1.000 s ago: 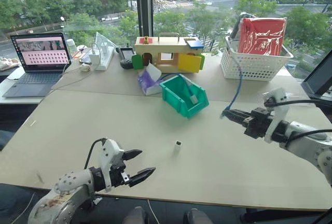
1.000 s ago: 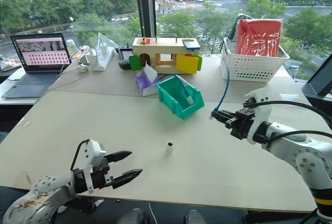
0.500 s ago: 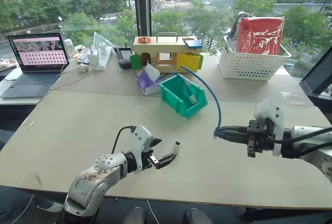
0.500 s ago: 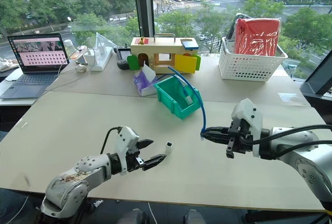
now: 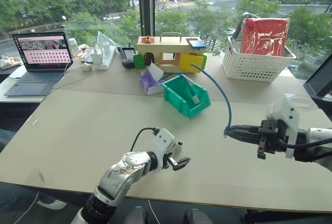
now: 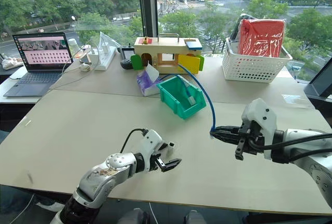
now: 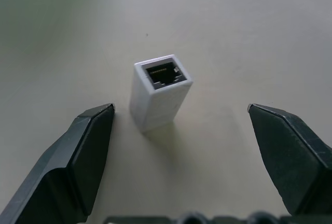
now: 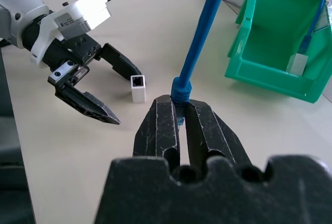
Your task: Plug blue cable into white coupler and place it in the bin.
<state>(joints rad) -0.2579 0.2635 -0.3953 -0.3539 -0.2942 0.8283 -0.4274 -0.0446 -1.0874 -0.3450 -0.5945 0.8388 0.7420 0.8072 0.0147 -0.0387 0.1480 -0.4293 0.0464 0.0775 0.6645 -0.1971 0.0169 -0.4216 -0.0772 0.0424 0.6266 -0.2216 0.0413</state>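
The white coupler [image 7: 158, 99] stands upright on the table with its dark socket facing up. My left gripper [image 7: 180, 111] is open, one finger on each side of the coupler and neither touching it; both also show in the right wrist view, coupler [image 8: 138, 88] and gripper [image 8: 127, 99]. My right gripper [image 8: 179, 105] is shut on the blue cable [image 8: 199, 37] just behind its plug end, holding it above the table to the right of the coupler. The cable [image 5: 223, 94] arcs up and back toward the teal bin [image 5: 174, 93].
Inside the bin lies another blue cord with a pale block. Behind it are purple tissues [image 5: 149, 79], a wooden toy house [image 5: 168, 53] and a white lattice basket [image 5: 254, 63] holding a red bag. A laptop [image 5: 39, 53] sits far left.
My left arm has swung right and forward, bringing its open fingers around the coupler. My right gripper has rolled and drawn back a little, still holding the cable end.
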